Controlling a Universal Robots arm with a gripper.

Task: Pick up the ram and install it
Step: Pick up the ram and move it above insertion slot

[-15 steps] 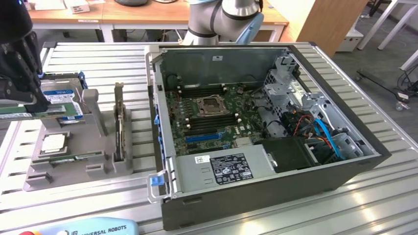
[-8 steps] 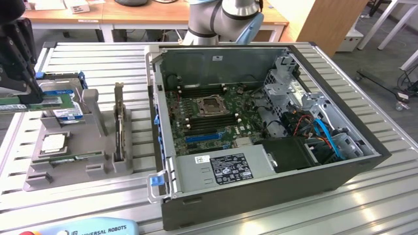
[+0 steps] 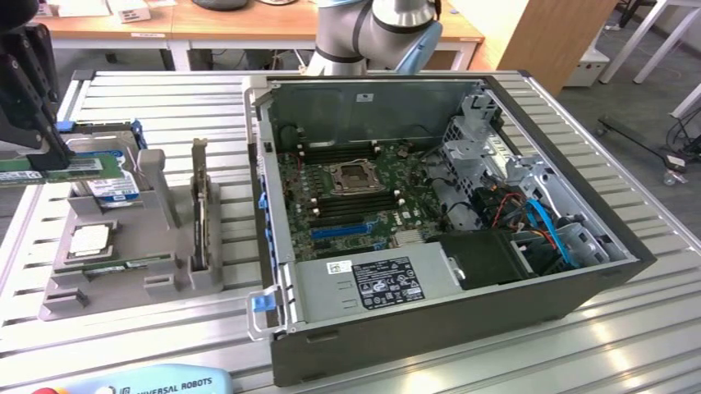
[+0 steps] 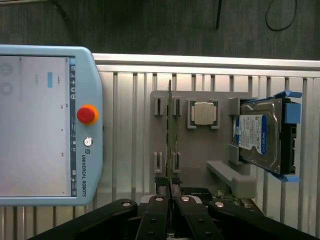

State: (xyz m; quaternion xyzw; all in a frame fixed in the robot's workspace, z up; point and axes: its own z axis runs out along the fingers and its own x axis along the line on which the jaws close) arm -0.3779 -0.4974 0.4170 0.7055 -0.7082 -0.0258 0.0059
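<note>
We saw the gripper (image 4: 170,186) all but closed, its two fingers pinched on the ram (image 3: 88,164). The green stick was held on edge and appeared lifted well above the grey parts tray (image 3: 153,287), over its slotted end. A second green stick (image 3: 126,267) lay in a slot of that tray. Also in the tray sat a silver processor (image 4: 204,113), a hard drive (image 4: 257,137) standing on edge in a blue carrier, and an upright expansion card (image 3: 199,213). The open computer case (image 3: 438,205) stood beside the tray on the card's side, and a teach pendant (image 4: 45,125) lay just beside the tray.
</note>
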